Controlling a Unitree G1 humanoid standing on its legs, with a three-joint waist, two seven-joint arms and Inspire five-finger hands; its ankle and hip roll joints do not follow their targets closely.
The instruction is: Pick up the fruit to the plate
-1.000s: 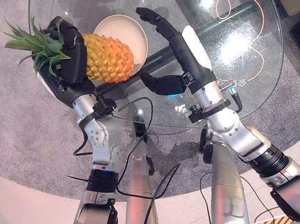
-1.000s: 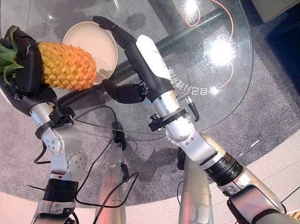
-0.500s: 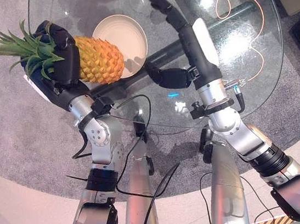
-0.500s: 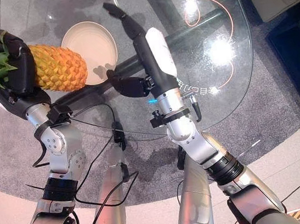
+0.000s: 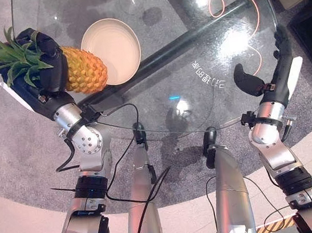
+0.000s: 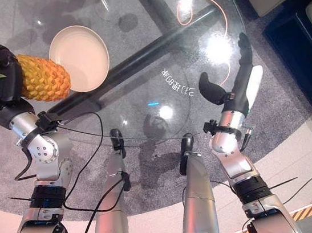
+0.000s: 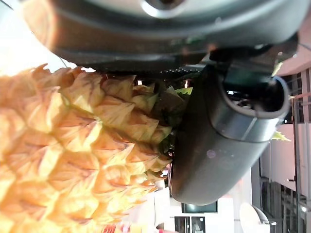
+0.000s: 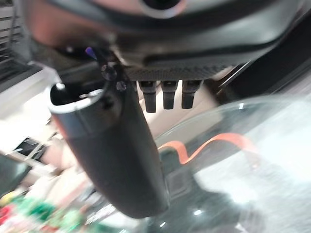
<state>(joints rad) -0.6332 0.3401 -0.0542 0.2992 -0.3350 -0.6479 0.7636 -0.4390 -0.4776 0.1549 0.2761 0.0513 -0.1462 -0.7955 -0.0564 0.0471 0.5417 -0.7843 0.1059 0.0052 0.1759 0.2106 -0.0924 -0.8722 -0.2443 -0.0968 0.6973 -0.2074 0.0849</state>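
Observation:
An orange pineapple (image 5: 84, 70) with green leaves is held in my left hand (image 5: 46, 68), whose fingers and thumb curl round its leafy end. It hangs lying on its side, its body at the left rim of the cream plate (image 5: 113, 42) on the glass table (image 5: 192, 43). Up close, the pineapple (image 7: 73, 160) shows beside the thumb (image 7: 218, 141) in the left wrist view. My right hand (image 5: 277, 72) stands far to the right over the table's right edge, fingers straight, thumb out, holding nothing.
An orange cord (image 5: 235, 20) loops on the glass table at the right. A dark bar (image 5: 186, 40) of the table's frame runs diagonally beneath the top. Grey carpet surrounds the table; dark furniture (image 6: 300, 34) stands at the far right.
My right hand has swung away from beside the plate to the table's right edge. The view has shifted; the pineapple stays in my left hand at the plate's left rim.

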